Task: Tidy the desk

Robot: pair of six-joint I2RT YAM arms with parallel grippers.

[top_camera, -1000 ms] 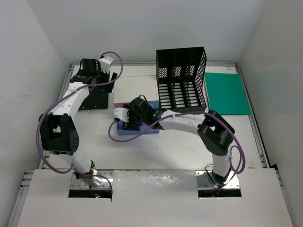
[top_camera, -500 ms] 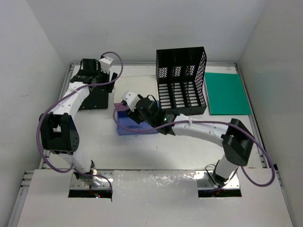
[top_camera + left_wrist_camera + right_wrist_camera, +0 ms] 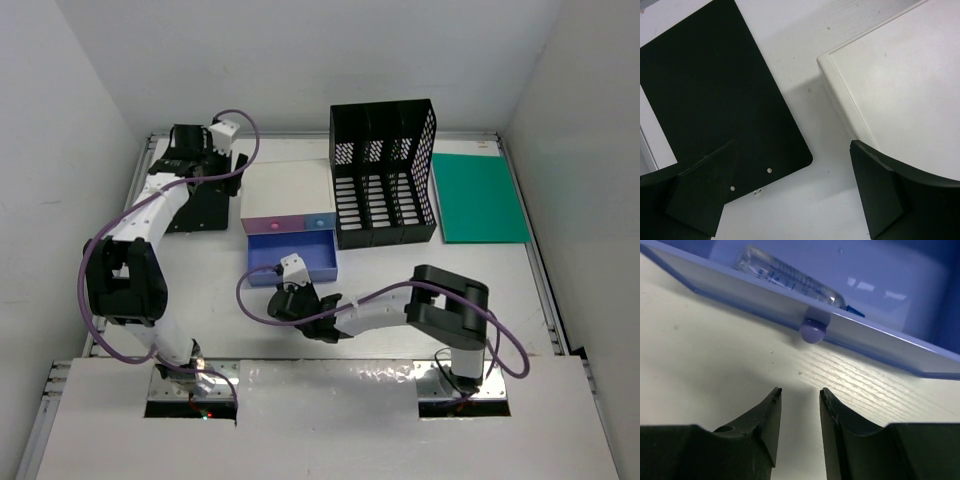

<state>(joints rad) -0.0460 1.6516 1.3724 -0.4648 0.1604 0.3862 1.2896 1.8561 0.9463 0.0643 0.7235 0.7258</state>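
The white desk (image 3: 400, 290) holds a small white-topped box (image 3: 283, 190) with a pink and a blue drawer. The blue drawer (image 3: 293, 257) is pulled out. In the right wrist view its front knob (image 3: 812, 331) faces me, and a clear tube (image 3: 790, 277) lies inside. My right gripper (image 3: 287, 292) is low over the desk just in front of the drawer, its jaws a little apart and empty (image 3: 800, 392). My left gripper (image 3: 225, 172) hovers wide open and empty (image 3: 792, 150) between a black pad (image 3: 705, 90) and the box (image 3: 900, 85).
A black mesh file organizer (image 3: 385, 175) stands right of the box. A green folder (image 3: 480, 197) lies flat at the back right. The black pad (image 3: 200, 208) lies at the back left, near the desk's rim.
My right gripper has drawn back from above the open blue drawer and come down to the desk in front of it, uncovering the box. The left arm has not moved.
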